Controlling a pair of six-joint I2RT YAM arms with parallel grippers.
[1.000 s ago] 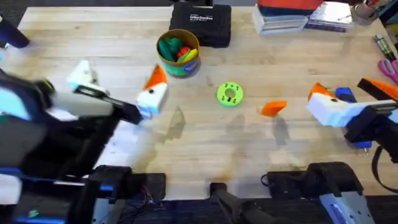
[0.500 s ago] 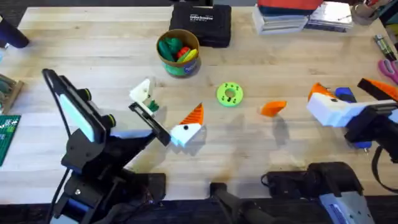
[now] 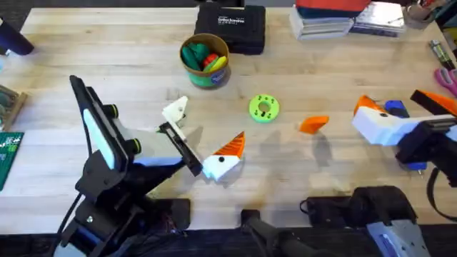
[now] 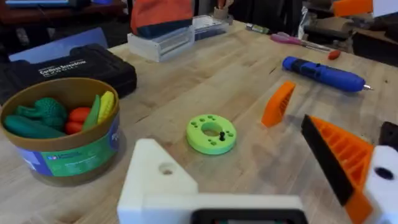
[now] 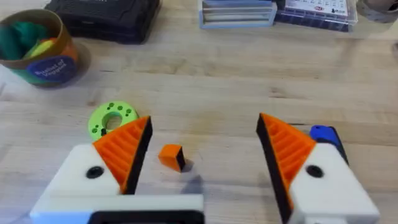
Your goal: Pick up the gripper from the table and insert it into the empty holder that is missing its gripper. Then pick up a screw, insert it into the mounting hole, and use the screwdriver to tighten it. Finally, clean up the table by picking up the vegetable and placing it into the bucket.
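Observation:
The lime-green disc (image 3: 264,108) lies mid-table, and a small dark screw (image 4: 221,135) stands in its face. An orange gripper piece (image 3: 314,124) lies to its right. My left gripper (image 3: 203,135) hovers open and empty, nearer the front than the disc and to its left. My right gripper (image 3: 403,107) is open above the blue screwdriver (image 3: 396,108), which lies flat on the table (image 4: 323,73). The bucket (image 3: 204,60) stands behind the disc and holds several toy foods, among them a dark-green vegetable (image 4: 46,111). The holder is at the back right.
A black case (image 3: 230,27) sits behind the bucket. Boxes and books (image 3: 335,18) are stacked at the back right. Pink scissors (image 3: 446,75) lie at the right edge and a green circuit board (image 3: 8,153) at the left edge.
My left arm has swung right and toward the front, away from the bucket, with its fingers open throughout. The right arm, disc and orange piece have not moved.

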